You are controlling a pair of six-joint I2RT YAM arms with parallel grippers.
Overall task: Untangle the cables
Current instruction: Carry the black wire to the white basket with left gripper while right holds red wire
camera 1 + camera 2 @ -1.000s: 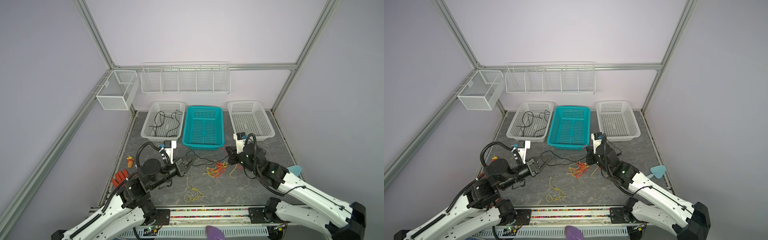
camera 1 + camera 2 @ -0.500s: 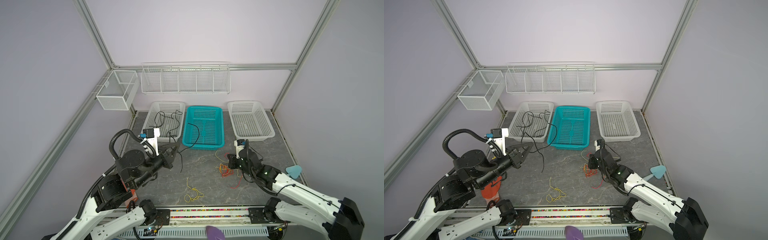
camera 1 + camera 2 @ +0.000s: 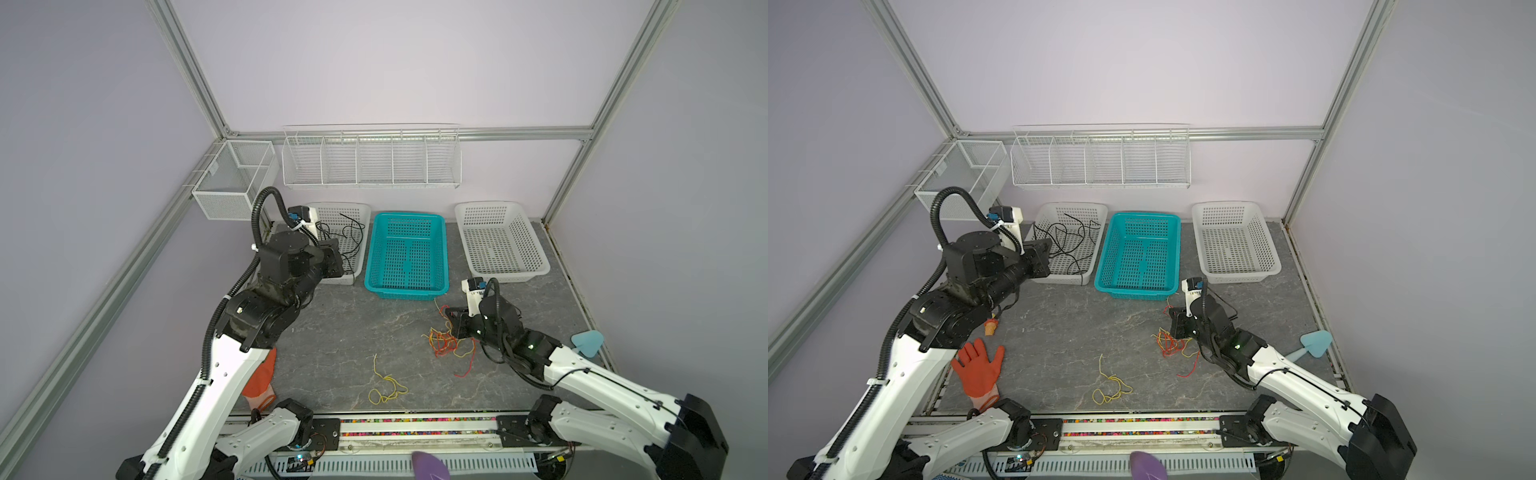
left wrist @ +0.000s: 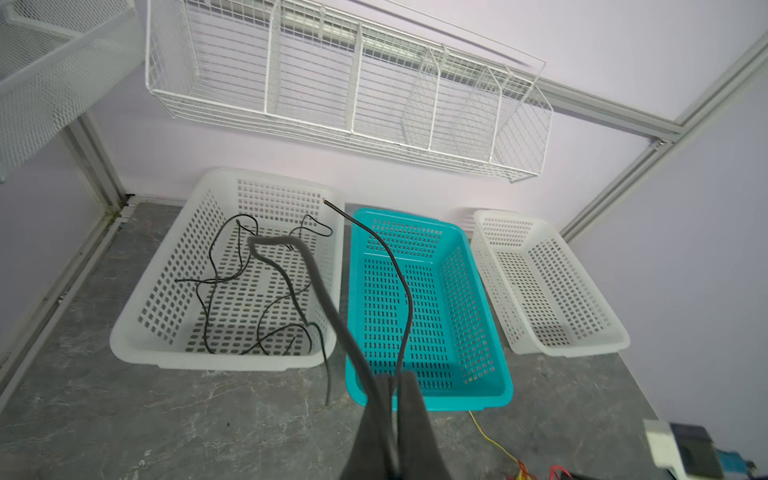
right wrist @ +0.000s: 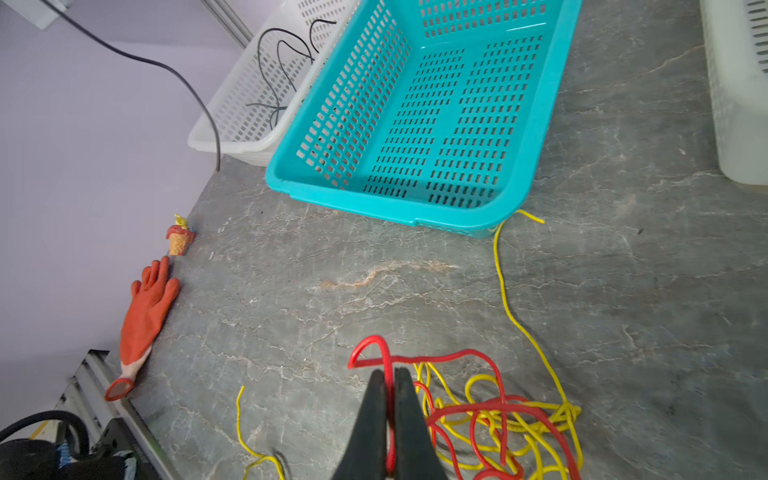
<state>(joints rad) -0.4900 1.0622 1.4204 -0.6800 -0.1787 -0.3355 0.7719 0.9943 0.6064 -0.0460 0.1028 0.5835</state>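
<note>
Cables (image 3: 446, 343): red (image 5: 457, 356) pinched in right gripper (image 5: 388, 372), black (image 4: 391, 266) in left gripper (image 4: 397, 376), teal basket (image 3: 371, 266) between.

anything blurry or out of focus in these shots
Left wrist view: the left gripper and the black cable it pinches are out of focus near the lens, the teal basket behind sharp. Right wrist view: the right gripper is soft, the red cable it pinches soft too. Both top views: evenly lit, no glare.
</note>
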